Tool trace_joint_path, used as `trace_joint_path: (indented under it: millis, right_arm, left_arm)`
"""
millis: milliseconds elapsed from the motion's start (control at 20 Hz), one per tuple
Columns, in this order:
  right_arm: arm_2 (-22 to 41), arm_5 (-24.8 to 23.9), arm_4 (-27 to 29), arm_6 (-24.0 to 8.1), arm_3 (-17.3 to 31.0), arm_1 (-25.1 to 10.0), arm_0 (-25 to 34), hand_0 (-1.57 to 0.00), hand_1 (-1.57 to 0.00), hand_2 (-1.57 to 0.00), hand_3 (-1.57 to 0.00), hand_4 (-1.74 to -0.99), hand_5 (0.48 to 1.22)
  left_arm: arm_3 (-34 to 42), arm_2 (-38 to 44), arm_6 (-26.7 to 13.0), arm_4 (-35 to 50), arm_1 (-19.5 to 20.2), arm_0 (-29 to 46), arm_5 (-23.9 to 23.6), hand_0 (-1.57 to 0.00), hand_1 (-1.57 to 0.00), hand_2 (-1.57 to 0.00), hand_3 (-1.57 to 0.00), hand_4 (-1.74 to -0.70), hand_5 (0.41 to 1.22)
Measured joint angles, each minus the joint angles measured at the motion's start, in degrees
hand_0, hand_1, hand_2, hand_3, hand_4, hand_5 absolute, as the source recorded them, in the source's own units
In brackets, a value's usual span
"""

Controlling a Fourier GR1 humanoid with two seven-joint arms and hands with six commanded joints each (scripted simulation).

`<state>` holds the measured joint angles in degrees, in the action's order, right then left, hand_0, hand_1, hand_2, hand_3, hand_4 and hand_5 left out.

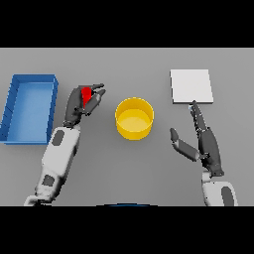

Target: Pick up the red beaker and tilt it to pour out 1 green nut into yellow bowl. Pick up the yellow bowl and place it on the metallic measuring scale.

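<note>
Red beaker (86, 95) clamped in left hand (79, 104) fingers beside yellow bowl (134, 118); right hand (206, 141) fingers apart.

We see a blue tray (29, 108) lying on the grey worktop (129, 168), close to its left edge. The tray is a long rectangle with low upright walls, its long sides running from the near side toward the far side. Its floor is the same blue as its walls, and we can make out nothing lying inside it. The worktop itself is a plain, even grey that spans our view from side to side.
</note>
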<state>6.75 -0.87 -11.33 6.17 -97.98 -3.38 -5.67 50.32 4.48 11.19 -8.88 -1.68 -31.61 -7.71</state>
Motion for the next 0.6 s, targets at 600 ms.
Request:
trace_joint_path:
  millis: [600]
  right_arm:
    - [1.4, -2.0, -4.1, -0.4, -0.4, 0.3, -0.4, 0.00, 0.00, 0.00, 0.00, -1.243, 0.694]
  left_arm:
    - [12.4, -14.2, -11.6, -9.8, 8.7, -3.1, 1.7, -1.56, -1.56, -1.56, -1.56, -1.73, 1.119]
